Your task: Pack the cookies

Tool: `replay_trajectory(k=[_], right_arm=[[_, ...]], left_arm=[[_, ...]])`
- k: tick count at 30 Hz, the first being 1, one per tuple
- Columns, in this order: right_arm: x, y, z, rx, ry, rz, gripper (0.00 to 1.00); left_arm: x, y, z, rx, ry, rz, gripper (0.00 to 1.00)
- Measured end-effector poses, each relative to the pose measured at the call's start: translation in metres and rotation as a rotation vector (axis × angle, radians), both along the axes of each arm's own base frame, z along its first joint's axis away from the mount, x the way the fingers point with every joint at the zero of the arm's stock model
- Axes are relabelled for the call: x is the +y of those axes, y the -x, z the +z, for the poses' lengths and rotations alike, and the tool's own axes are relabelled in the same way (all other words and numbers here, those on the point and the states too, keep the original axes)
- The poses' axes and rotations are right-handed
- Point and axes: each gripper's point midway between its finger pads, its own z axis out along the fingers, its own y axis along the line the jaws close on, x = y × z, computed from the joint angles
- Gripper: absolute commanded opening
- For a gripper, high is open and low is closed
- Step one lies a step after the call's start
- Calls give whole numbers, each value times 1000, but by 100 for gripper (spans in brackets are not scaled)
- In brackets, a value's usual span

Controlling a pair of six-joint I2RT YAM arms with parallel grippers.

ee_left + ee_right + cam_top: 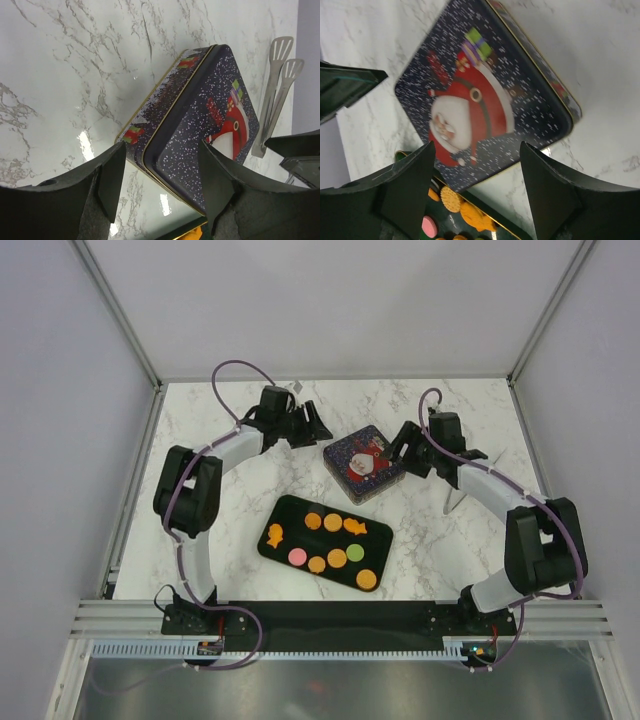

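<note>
The cookies lie on a black tray in the middle of the table: orange rounds, a pink one, a green one and orange fish shapes. Behind the tray stands a square dark-blue Santa tin with its lid on. My left gripper hovers open at the tin's left side, and its wrist view shows the tin between and beyond the spread fingers. My right gripper is open at the tin's right side. Its wrist view shows the lid, my open gripper and some cookies below.
Metal tongs lie on the marble right of the tin and appear in the left wrist view as tongs. White enclosure walls ring the table. The tray's gold-rimmed edge sits close to the tin's near corner.
</note>
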Motion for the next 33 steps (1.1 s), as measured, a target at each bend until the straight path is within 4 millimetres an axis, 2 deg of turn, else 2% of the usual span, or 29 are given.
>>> replay_trajectory(k=[2,4,8,11,16,23,29,33], right_arm=[[-4,12,-19,49,18,-7,78],[-7,20,-29,72,26,-10,78],[-8,24,-39,81,26,-15,78],[-7,20,-40,69,13,-22,78],[-1,10,-50,67,-13,-24,77],[1,0,-49,44,-42,-34,75],[2,-4,-49,46,-48,-40,68],[7,-6,-47,50,-49,-33,67]], left_arm=[[-2,2,-8,10,-16,-9,66],[-2,5,-14,26,-29,-17,66],[-4,10,-22,43,-47,-32,65],[-7,13,-25,47,-59,-38,63],[-7,16,-30,52,-77,-32,52],[-5,12,-31,32,-68,-20,35],[-5,9,-31,15,-67,-8,16],[-5,7,-31,9,-65,2,8]])
